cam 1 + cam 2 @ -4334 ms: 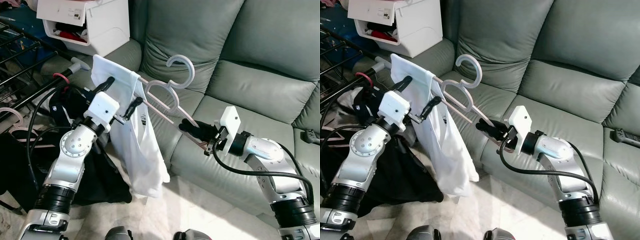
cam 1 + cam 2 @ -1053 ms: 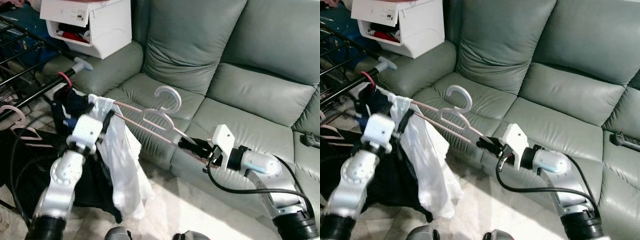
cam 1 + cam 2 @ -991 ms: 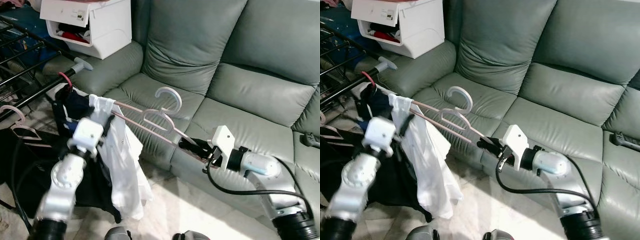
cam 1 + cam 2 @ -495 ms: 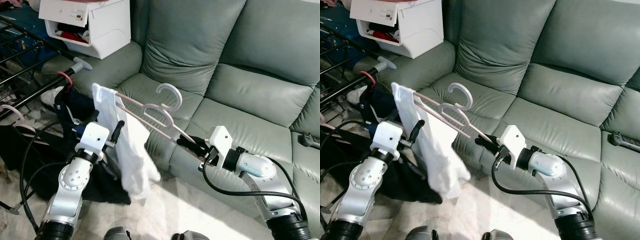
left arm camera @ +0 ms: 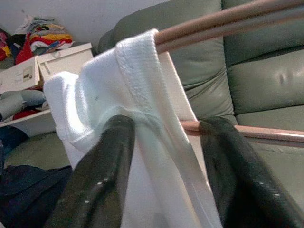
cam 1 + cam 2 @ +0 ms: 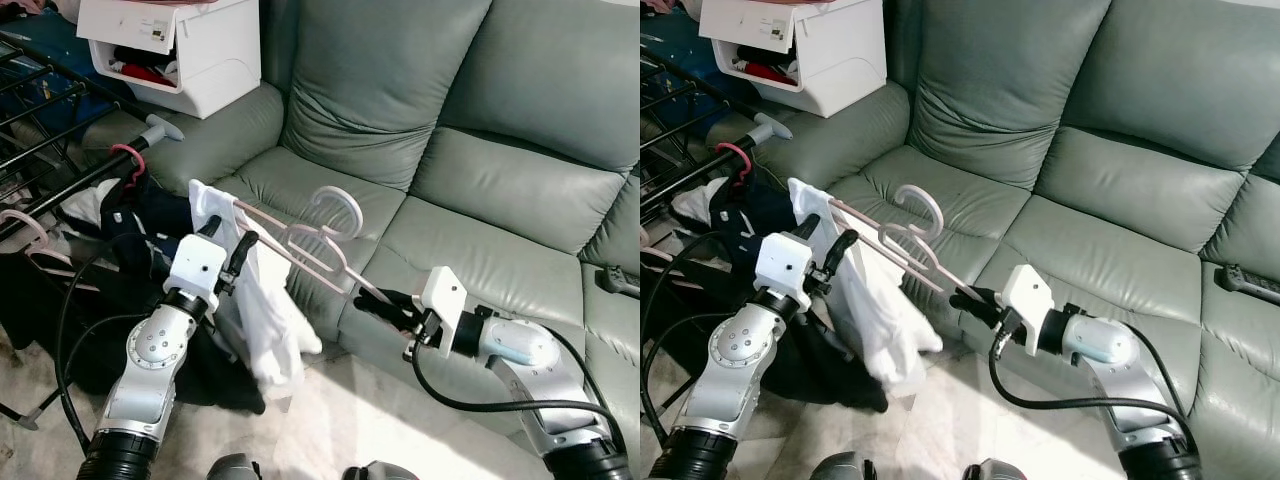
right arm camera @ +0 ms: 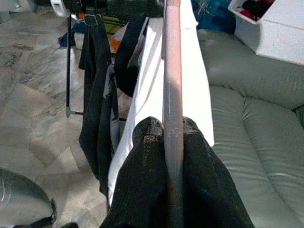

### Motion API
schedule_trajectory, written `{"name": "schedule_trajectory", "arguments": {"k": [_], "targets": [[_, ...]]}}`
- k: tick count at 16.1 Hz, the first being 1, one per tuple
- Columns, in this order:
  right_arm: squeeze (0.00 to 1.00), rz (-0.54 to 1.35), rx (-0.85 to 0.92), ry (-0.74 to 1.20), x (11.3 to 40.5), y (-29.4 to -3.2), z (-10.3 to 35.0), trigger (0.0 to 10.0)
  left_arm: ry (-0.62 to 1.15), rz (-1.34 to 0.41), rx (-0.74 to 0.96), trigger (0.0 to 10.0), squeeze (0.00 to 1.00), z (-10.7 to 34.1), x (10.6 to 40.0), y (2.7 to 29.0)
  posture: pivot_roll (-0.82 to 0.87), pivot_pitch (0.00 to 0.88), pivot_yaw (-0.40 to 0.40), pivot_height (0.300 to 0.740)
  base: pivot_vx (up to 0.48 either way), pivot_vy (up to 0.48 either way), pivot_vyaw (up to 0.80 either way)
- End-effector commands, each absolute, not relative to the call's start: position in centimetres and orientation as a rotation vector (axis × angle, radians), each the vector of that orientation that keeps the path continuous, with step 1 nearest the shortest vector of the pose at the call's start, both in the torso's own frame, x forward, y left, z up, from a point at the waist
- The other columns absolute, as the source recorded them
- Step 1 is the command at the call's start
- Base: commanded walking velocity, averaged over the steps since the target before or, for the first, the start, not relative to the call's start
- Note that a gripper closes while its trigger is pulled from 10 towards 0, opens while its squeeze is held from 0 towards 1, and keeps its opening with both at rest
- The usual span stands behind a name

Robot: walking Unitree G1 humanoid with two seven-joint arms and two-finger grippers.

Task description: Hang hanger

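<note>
Left gripper (image 6: 232, 247) sits at centre-left of the left eye view, its two fingers spread apart with the white shirt (image 6: 262, 310) and a bar of the hanger (image 6: 310, 238) between them; in the left wrist view the cloth fills the gap and touches the fingers (image 5: 102, 190), but whether they press it I cannot tell. Left of it, in the upper left of the frame, the black rack (image 6: 55, 170) crosses with a pink hook (image 6: 125, 160) on a rail, dark clothes (image 6: 150, 215) below and a white drawer box (image 6: 175, 45) above. Across the middle, the hanger is a pale pink frame with thin rods and a round hook (image 6: 338, 208), tilted, its hook over the sofa (image 6: 480, 150) seat and its far end inside the shirt's shoulder. The shirt hangs bunched and slack from that end, reaching toward the floor (image 6: 350, 430). Lower right of centre, the right gripper (image 6: 385, 304) is closed tight on the hanger's near rod; the right wrist view shows the rod pinched between both fingers (image 7: 142, 190). By my judgement the shirt is only partly on and the hanger is not yet on the rack. Next, the shirt likely needs settling on both shoulders, then the hook must swing left and drop over a rail; the loose cloth could slip off.
</note>
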State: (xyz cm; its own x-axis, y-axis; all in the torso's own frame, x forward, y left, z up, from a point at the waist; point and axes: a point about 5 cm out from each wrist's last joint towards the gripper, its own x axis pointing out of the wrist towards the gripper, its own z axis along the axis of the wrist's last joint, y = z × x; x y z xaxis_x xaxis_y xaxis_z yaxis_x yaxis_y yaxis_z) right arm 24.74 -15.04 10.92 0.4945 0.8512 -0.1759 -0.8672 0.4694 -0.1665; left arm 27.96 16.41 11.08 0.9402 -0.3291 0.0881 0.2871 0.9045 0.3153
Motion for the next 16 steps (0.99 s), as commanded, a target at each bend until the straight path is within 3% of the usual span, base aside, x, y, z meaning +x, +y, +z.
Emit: {"name": "schedule_trajectory", "arguments": {"k": [1, 16], "targets": [[0.00, 1.079, -0.249, -0.022, 24.65, -14.75, 12.78, 10.0, -0.129, -0.308, 0.301, 0.0, 0.00, 11.04, 28.10, 16.94, -0.04, 0.000, -0.028, 0.740, 0.000, 0.000, 0.00], [0.00, 1.075, -0.259, -0.021, 24.77, -14.84, 12.82, 10.0, -0.128, -0.298, 0.309, 0.0, 0.00, 10.99, 28.15, 17.36, -0.05, 0.000, -0.033, 0.740, 0.000, 0.000, 0.00]]}}
